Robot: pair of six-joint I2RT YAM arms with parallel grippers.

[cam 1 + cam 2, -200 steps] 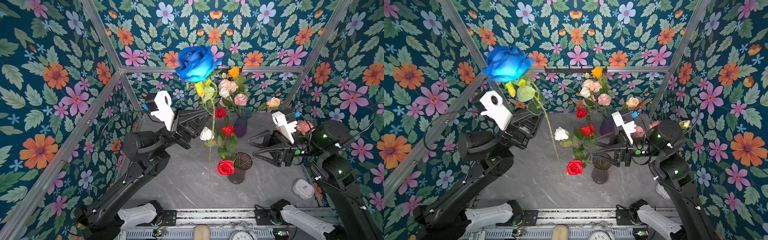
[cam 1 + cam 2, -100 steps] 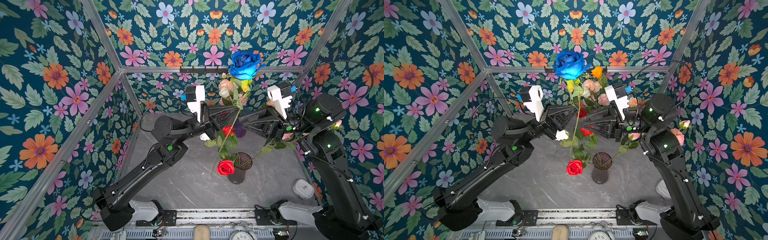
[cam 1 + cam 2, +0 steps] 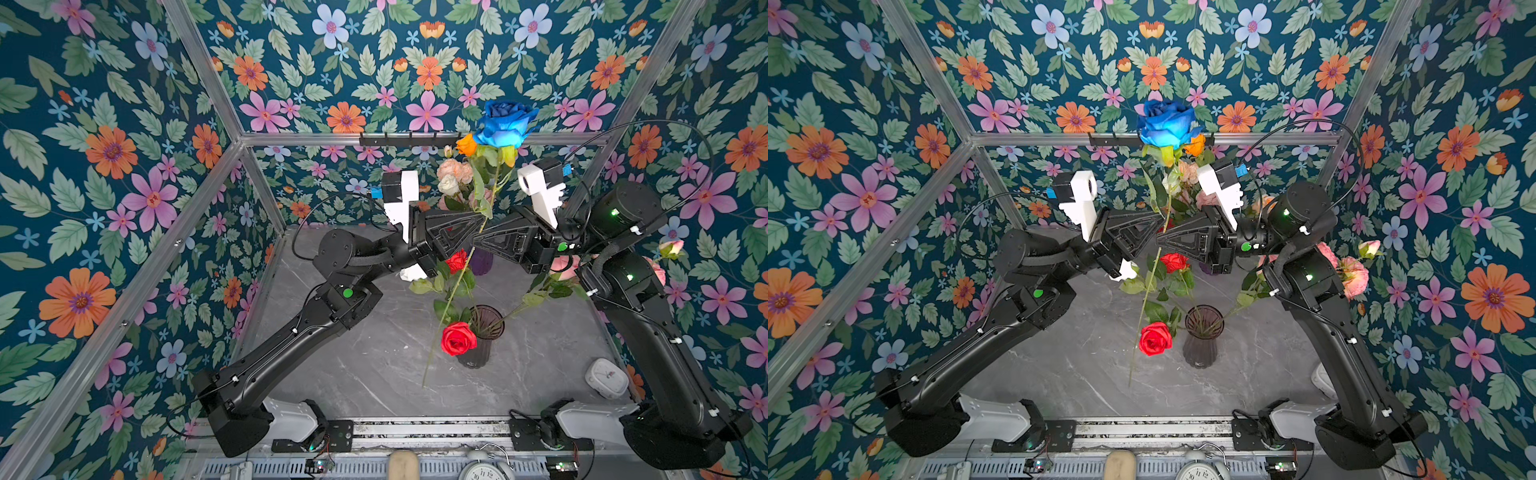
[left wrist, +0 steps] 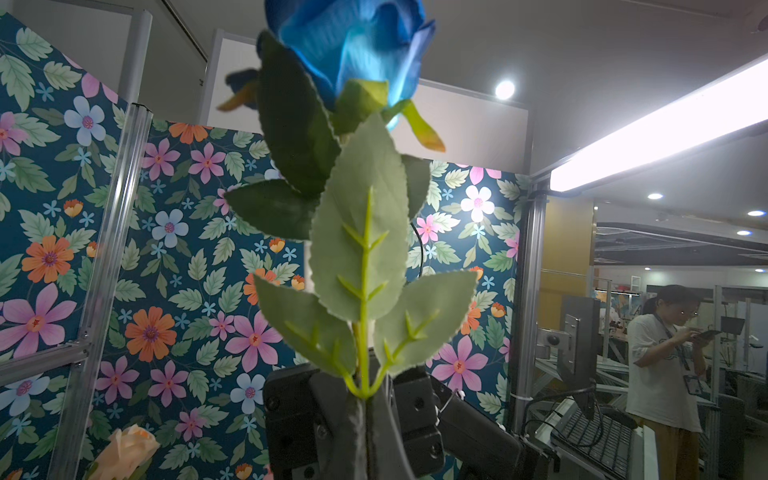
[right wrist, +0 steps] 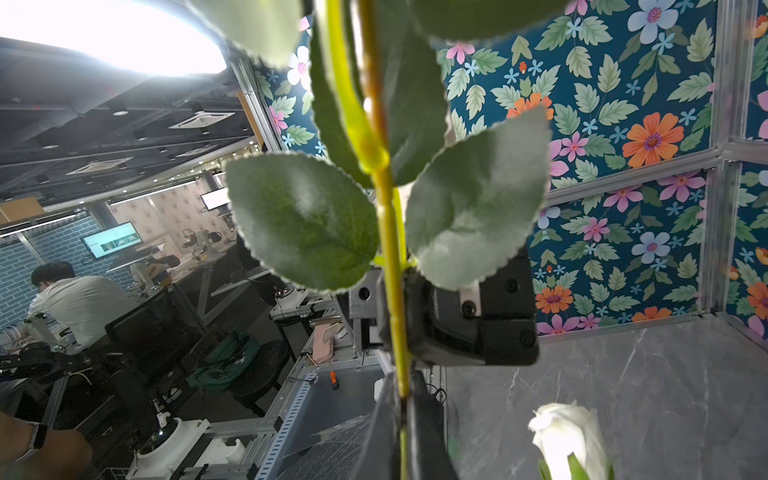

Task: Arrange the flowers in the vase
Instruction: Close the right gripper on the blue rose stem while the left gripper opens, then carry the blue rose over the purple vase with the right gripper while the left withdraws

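Surface: grey marbled surface (image 3: pixel 374 374), filling the lower centre in a top view.
Flower: long-stemmed blue fabric rose (image 3: pixel 505 124), bloom upper right of centre, stem slanting down past the vase's left.
My left hand (image 4: pixel 365 440): clamped tight on the rose's stem.
My right hand (image 5: pixel 402 424): pinched closed on the same stem, tip to tip with my left.
Vase: dark ribbed glass vase (image 3: pixel 478 353), lower centre.

We log two matte black arms (image 3: pixel 286 357), white wrist camera mounts (image 3: pixel 540 195) with blue plugs (image 3: pixel 376 193), green status lights (image 3: pixel 347 293), looping black cables (image 3: pixel 656 121), white bases (image 3: pixel 291 419).
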